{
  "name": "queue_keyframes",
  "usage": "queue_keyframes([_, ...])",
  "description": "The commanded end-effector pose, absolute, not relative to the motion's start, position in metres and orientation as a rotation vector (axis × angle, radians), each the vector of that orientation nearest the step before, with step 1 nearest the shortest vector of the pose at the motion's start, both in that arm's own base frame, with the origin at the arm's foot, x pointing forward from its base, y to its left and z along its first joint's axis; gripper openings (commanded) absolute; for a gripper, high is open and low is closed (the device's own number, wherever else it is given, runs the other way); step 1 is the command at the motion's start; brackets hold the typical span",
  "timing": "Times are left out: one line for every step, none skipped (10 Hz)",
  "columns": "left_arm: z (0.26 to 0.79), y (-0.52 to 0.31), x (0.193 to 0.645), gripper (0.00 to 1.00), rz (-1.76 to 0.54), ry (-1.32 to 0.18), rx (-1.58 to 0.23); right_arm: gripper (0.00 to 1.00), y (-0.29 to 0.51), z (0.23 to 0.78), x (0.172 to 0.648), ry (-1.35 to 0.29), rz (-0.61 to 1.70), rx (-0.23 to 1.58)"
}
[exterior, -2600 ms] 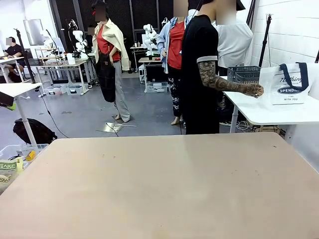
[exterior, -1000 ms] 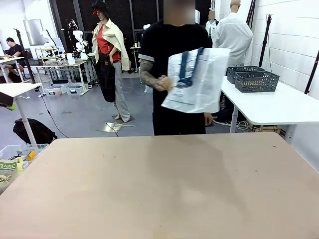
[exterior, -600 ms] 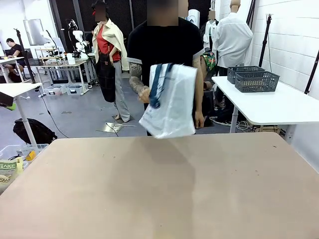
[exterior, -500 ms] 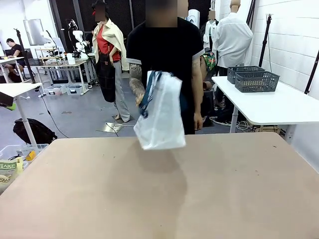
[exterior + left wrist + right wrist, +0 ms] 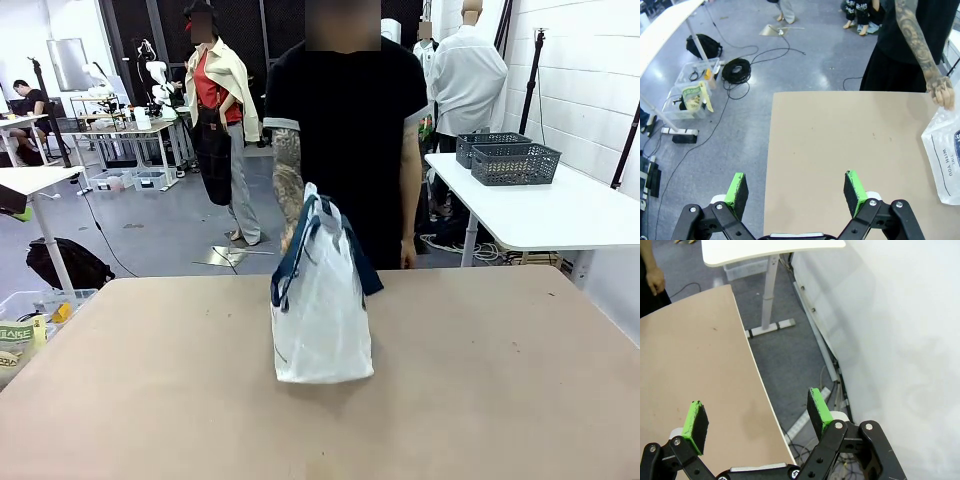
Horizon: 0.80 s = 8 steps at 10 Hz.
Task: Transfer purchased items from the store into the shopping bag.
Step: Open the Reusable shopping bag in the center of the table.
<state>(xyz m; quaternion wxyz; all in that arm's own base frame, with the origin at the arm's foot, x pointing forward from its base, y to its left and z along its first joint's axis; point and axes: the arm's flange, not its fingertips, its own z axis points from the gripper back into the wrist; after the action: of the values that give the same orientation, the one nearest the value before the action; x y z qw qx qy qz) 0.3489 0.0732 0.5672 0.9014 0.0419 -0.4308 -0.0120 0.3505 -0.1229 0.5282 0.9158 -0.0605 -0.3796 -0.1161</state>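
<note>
The shopping bag [image 5: 320,300] stands upright on the table [image 5: 500,380], near its middle. Behind it at 12 o'clock stands a person [image 5: 345,130], with one hand [image 5: 290,238] at the bag's top. At 2 o'clock a side table [image 5: 560,215] carries two baskets [image 5: 528,163] side by side. At 9 o'clock, bins [image 5: 30,310] sit on the floor.

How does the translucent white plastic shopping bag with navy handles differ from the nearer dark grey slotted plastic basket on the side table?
The shopping bag is smooth white film; the basket, dark grey with slotted walls. The bag stands tall and narrow; the basket sits low and wide. The bag is on the tan table, a person's hand at its top; the basket is on the white side table, untouched. Both rest upright.
</note>
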Motion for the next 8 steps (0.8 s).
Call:
queue_keyframes([0.5675, 0.0755, 0.3476, 1.0, -0.024, -0.888, 0.099, 1.0, -0.1218, 0.5257, 0.3507, -0.766, -0.241, -0.138])
queue_keyframes([0.5675, 0.0755, 0.3476, 1.0, -0.024, -0.888, 0.099, 1.0, -0.1218, 0.5257, 0.3507, -0.766, -0.241, -0.138])
queue_keyframes([0.5675, 0.0755, 0.3476, 1.0, -0.024, -0.888, 0.099, 1.0, -0.1218, 0.5257, 0.3507, -0.766, -0.241, -0.138])
queue_keyframes([0.5675, 0.0755, 0.3476, 1.0, -0.024, -0.888, 0.099, 1.0, -0.1218, 0.5257, 0.3507, -0.766, -0.241, -0.138])
queue_keyframes([0.5675, 0.0755, 0.3476, 1.0, -0.024, -0.888, 0.099, 1.0, -0.1218, 0.5257, 0.3507, -0.766, -0.241, -0.138])
queue_keyframes([0.5675, 0.0755, 0.3476, 1.0, -0.024, -0.888, 0.099, 1.0, -0.1218, 0.5257, 0.3507, -0.766, -0.241, -0.138])
queue_keyframes([0.5675, 0.0755, 0.3476, 1.0, -0.024, -0.888, 0.099, 1.0, -0.1218, 0.5257, 0.3507, -0.766, -0.241, -0.138])
queue_keyframes([0.5675, 0.0755, 0.3476, 1.0, -0.024, -0.888, 0.099, 1.0, -0.1218, 0.5257, 0.3507, -0.766, -0.241, -0.138])
